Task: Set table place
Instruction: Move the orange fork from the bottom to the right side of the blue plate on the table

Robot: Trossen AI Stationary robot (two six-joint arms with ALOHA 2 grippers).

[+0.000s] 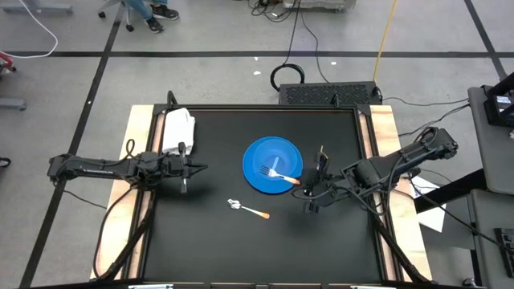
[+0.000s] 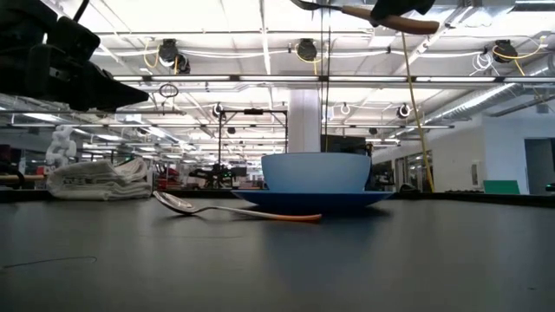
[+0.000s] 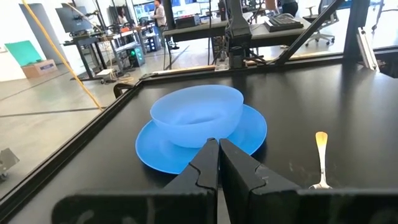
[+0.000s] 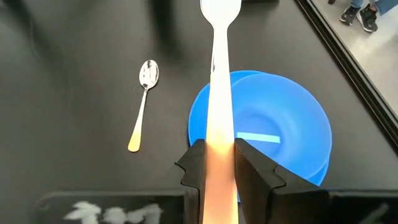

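Note:
A blue bowl stands on a blue plate in the middle of the black table. A fork with an orange-tinted handle hangs over the bowl, and my right gripper is shut on it, high above the table's right half. A spoon lies flat on the table nearer the front edge. My left gripper waits shut and holding nothing at the table's left side, pointing level at the bowl. My right gripper pinches the fork's handle between its two fingers. The fingers come slanting down from the table's right side, and the fork runs on in line with them. Its tines reach out over the bowl, and the fork is lifted clear.
A folded white napkin lies at the table's far left corner. Light wooden strips run along the left and right sides. Cables and a black box sit beyond the far edge. Bare tabletop lies toward the near edge.

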